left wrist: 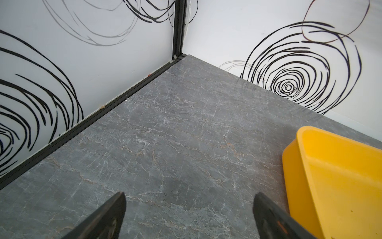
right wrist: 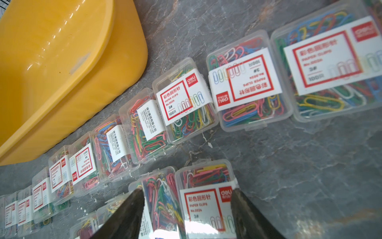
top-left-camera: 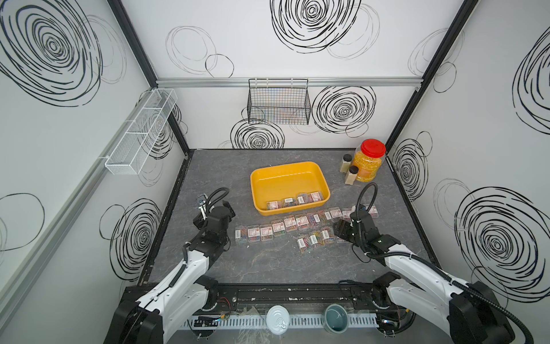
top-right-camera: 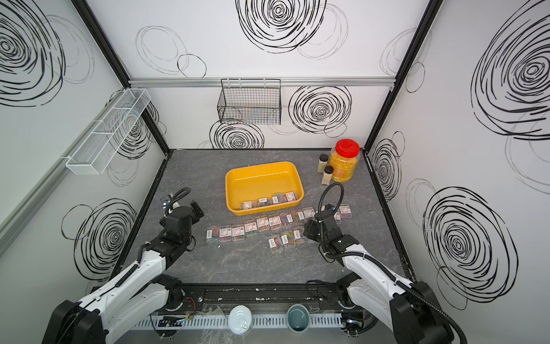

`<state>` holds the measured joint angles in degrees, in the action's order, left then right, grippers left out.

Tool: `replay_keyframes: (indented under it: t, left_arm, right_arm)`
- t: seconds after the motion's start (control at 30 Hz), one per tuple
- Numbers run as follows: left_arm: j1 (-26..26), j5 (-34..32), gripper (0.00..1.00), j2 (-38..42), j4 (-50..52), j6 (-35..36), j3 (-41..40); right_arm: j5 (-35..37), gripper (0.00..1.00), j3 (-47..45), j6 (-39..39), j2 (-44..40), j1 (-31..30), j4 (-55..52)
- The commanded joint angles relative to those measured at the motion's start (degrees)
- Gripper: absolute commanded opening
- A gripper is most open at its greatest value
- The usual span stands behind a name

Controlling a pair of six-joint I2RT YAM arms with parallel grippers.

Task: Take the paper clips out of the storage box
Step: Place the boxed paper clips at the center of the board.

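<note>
The yellow storage box [top-left-camera: 285, 181] [top-right-camera: 262, 180] sits mid-table, with several clear cases of paper clips [top-left-camera: 294, 200] [top-right-camera: 269, 201] along its near wall. Many more cases lie in a long row [top-left-camera: 285, 223] [right wrist: 182, 107] in front of it, and a short row [top-left-camera: 315, 238] lies nearer. My right gripper [top-left-camera: 337, 230] [right wrist: 187, 191] hovers low over that short row's right end. Its jaws stand apart, astride a labelled case [right wrist: 204, 204] resting on the table. My left gripper [top-left-camera: 214, 205] [left wrist: 189, 195] is wide open over bare table left of the box [left wrist: 330, 175].
A red-lidded jar of yellow kernels [top-left-camera: 369, 163] and two small bottles [top-left-camera: 349, 168] stand at the back right. A black wire basket [top-left-camera: 278, 101] hangs on the back wall and a white mesh rack [top-left-camera: 143, 131] on the left wall. A tin [top-left-camera: 278, 318] and a teal cup [top-left-camera: 336, 317] sit by the front rail.
</note>
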<state>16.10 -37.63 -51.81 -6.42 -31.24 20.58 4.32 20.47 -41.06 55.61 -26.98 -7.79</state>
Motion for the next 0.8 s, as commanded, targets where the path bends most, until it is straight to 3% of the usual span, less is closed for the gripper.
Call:
replay_keyframes:
  t: [0.0,0.17,0.57,0.77]
  left_arm:
    - [0.33,-1.52,0.99,-0.41,-0.87,-0.12,1.13]
    - [0.65,-1.68,0.99,-1.01,-0.86,0.0,1.51]
    - [3.26,-3.39,0.99,0.71,-2.36,1.83,0.57]
    - [6.17,-5.69,0.99,3.6,-3.85,3.28,-0.99]
  right_arm:
    - [-1.06,0.7,-0.95,0.44,-1.12,-0.09,1.64]
    - [-1.37,0.69,-1.58,-0.23,-2.03,-0.53,2.22]
    - [7.27,0.69,5.75,1.06,-8.85,-0.91,-7.88]
    - [13.25,0.67,12.29,2.66,-10.51,-6.85,-8.41]
